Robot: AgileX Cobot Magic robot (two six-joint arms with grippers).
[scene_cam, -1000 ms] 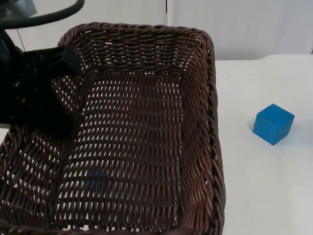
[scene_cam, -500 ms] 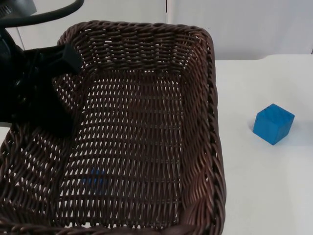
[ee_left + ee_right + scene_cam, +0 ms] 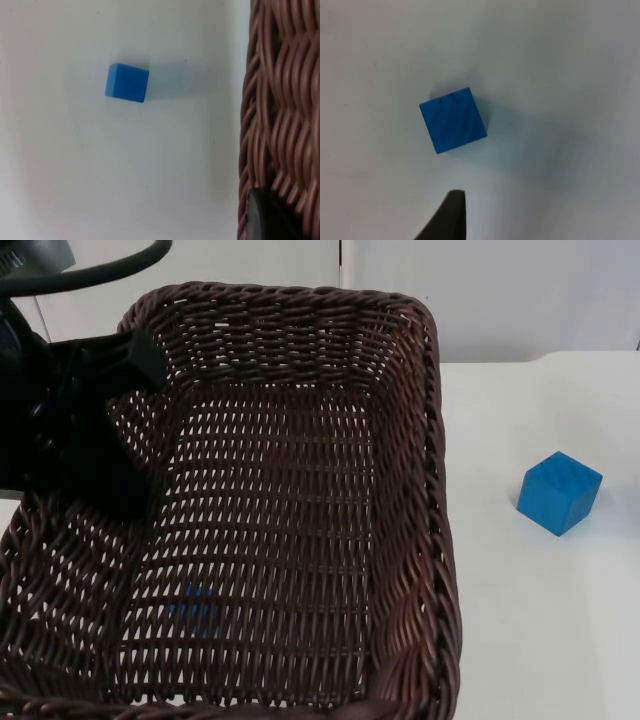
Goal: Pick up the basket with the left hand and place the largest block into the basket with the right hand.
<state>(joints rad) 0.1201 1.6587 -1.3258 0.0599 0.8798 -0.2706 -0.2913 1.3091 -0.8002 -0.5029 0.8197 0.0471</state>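
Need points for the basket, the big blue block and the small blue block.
basket (image 3: 436, 500): top view, right rim.
big block (image 3: 558, 492): top view, middle of the cube, on the table right of the basket.
small block (image 3: 127, 83): left wrist view, top face.

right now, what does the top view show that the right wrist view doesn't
Top view: the wicker basket gripped at its rim by the left hand, with a small blue block visible through its weave. Right wrist view: the right hand above the table. Shared: the large blue block on the white table.
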